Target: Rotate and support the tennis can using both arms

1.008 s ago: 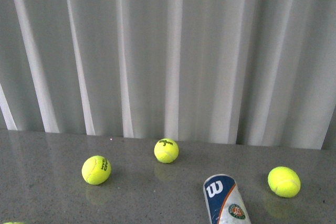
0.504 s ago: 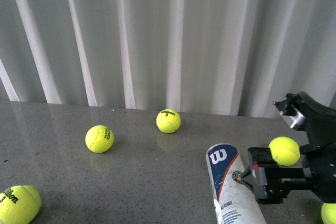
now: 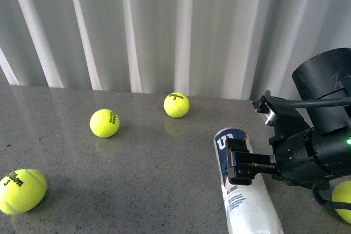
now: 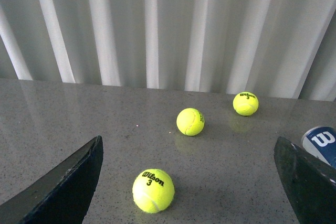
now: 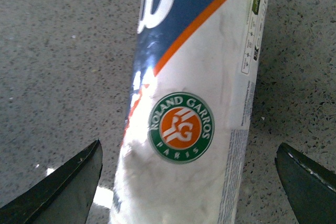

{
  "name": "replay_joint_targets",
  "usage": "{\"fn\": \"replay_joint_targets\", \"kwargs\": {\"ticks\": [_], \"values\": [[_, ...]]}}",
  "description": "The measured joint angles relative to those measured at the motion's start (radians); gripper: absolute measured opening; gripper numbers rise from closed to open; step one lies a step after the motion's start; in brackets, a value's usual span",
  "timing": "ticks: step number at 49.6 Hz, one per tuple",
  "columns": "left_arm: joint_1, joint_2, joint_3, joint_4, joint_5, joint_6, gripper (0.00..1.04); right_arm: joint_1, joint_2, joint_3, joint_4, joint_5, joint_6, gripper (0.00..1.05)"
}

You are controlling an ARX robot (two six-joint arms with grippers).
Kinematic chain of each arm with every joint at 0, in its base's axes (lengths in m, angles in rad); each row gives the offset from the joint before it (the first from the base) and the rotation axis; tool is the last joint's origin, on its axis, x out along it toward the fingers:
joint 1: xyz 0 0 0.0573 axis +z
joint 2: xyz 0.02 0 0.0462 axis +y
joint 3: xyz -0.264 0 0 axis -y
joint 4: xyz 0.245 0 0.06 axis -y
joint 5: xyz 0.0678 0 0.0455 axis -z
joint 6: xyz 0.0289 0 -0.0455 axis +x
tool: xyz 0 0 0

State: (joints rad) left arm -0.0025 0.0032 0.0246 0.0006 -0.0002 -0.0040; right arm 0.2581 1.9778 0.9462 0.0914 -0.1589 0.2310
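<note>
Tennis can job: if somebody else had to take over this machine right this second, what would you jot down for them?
Right gripper: open, one finger on either side of the tennis can, not touching it.
Left gripper: open, holding nothing, away from the can, facing loose tennis balls.
Can: lying on its side on the grey table, on the robot's right, W end pointing away from the robot.
Done: right gripper lined up over the can.
Left to do: close on it, bring the left gripper in, then rotate and support it with both.
</note>
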Motion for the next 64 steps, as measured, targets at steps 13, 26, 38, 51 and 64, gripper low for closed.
{"fn": "replay_joint_targets", "kwargs": {"ticks": [13, 26, 38, 51, 64], "values": [[0.0, 0.0, 0.0, 0.0, 0.0, 0.0, 0.98, 0.0, 0.14, 0.097, 0.005, 0.03, -0.075, 0.93], [0.0, 0.0, 0.0, 0.0, 0.0, 0.0, 0.98, 0.005, 0.076, 0.082, -0.032, -0.067, -0.445, 0.54], [0.0, 0.0, 0.0, 0.0, 0.0, 0.0, 0.98, 0.034, 0.011, 0.078, -0.087, -0.167, -1.112, 0.32], [0.0, 0.0, 0.0, 0.0, 0.0, 0.0, 0.98, 0.082, 0.148, 0.25, -0.165, -0.211, -1.548, 0.2], [0.0, 0.0, 0.0, 0.0, 0.0, 0.0, 0.98, 0.107, 0.212, 0.288, -0.173, -0.212, -1.582, 0.18]]}}
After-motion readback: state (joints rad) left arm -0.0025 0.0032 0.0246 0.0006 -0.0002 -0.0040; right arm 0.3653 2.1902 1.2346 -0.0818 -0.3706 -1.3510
